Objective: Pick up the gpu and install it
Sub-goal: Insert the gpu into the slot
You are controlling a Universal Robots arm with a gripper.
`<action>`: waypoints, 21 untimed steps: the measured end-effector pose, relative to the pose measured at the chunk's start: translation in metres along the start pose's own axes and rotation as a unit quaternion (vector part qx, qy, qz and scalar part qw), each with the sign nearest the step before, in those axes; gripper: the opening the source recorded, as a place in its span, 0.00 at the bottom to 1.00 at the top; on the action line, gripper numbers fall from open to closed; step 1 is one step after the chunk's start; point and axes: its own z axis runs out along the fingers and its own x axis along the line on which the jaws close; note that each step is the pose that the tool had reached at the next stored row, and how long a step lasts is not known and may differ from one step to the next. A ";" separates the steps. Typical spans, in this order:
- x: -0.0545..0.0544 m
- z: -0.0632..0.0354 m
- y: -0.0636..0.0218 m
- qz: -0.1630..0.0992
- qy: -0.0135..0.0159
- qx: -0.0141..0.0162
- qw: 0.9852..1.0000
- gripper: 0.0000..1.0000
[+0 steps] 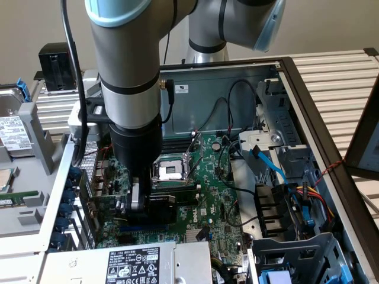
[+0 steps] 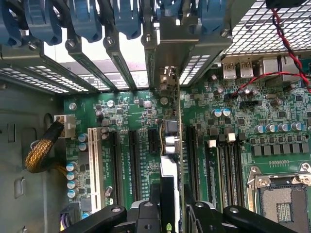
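Arm (image 1: 130,77) plunges near-vertically into the open computer case (image 1: 331,142). The pincer (image 2: 170,209) is clamped on the gpu (image 2: 170,141), held edge-on among the expansion slots (image 2: 132,160) of the motherboard (image 2: 243,121).

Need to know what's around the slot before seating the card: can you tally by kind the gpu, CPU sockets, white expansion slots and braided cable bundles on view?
gpu, held in the gripper: 1
CPU socket: 1
white expansion slot: 1
braided cable bundle: 1
Total: 4
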 end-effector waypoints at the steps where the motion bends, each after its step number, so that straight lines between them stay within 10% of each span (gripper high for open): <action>1: 0.000 0.0000 -0.0001 0.000 0.000 0.000 1.000 0.27; 21: 0.000 -0.0004 0.0000 -0.001 0.000 0.001 1.000 0.27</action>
